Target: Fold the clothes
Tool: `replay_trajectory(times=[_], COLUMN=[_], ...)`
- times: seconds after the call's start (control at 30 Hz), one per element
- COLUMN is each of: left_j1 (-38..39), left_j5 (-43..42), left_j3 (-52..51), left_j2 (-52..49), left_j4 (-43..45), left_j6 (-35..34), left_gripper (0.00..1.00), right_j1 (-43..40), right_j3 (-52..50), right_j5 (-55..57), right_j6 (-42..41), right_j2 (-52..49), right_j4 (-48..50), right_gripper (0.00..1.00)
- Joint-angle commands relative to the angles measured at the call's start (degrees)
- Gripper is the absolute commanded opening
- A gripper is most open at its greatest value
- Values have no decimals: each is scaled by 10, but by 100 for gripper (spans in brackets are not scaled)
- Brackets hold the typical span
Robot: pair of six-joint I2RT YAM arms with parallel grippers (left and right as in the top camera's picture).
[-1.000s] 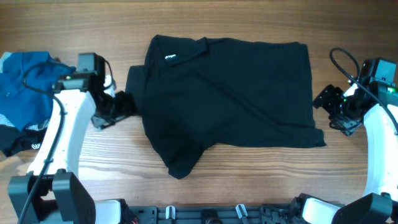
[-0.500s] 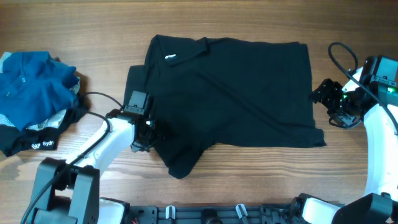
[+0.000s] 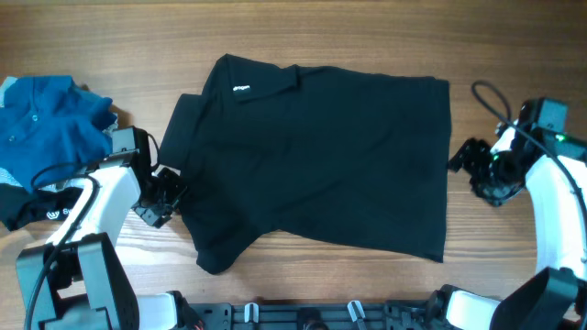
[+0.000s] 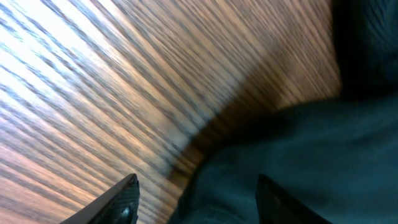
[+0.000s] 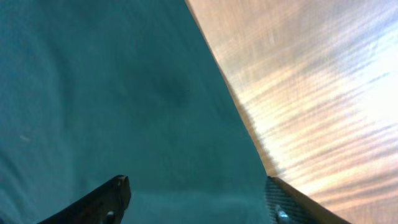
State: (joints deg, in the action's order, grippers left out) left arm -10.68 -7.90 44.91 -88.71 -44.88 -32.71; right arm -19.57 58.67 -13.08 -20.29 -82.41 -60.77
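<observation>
The large black collared shirt [image 3: 321, 156] lies spread flat across the middle of the wooden table, collar and small white logo [image 3: 242, 89] at the far left. My left gripper [image 3: 170, 188] is open at the shirt's left sleeve edge; in the left wrist view [image 4: 196, 199] the black fabric [image 4: 298, 155] lies between its fingers. My right gripper [image 3: 461, 163] is open at the shirt's right edge; in the right wrist view [image 5: 196, 199] its fingers straddle the fabric [image 5: 112, 93]. The blue polo [image 3: 50, 128] and the black white-lettered piece [image 3: 46, 209] are heaped at the far left.
Bare wood [image 3: 514, 73] surrounds the shirt. The right arm's cable [image 3: 491, 96] loops above the right gripper. A black rail [image 3: 303, 316] runs along the table's front edge.
The shirt has shifted left and turned slightly, its lower left corner now further left. My left gripper moved out to the sleeve edge. My right gripper moved left onto the shirt's right edge.
</observation>
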Motion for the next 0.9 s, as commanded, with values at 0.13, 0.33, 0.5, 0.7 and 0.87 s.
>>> replay_trajectory(times=[0.13,0.33,0.5,0.7,0.87], left_j1=[1,1,1,1,1], left_j5=[-83,-108,-107,-107,-108], left_j3=[13,28,96,107,107], left_j2=[45,106,148,152,152], left_j4=[-19,3,-12,-23,-28], left_j6=[76,147,162,163,162], left_gripper=[56,35,53,73,73], right_j1=[1,13,55,62,63], right_j3=[-82,-81,7,180,180], right_j5=[-37,-166,-175,-102,-62], right_j6=[1,-65,-77,-60,-151], right_j2=[-11,-40,-180,-350,-422], right_j4=[56,357,432,382,473], right_gripper=[70,8,12,27,11])
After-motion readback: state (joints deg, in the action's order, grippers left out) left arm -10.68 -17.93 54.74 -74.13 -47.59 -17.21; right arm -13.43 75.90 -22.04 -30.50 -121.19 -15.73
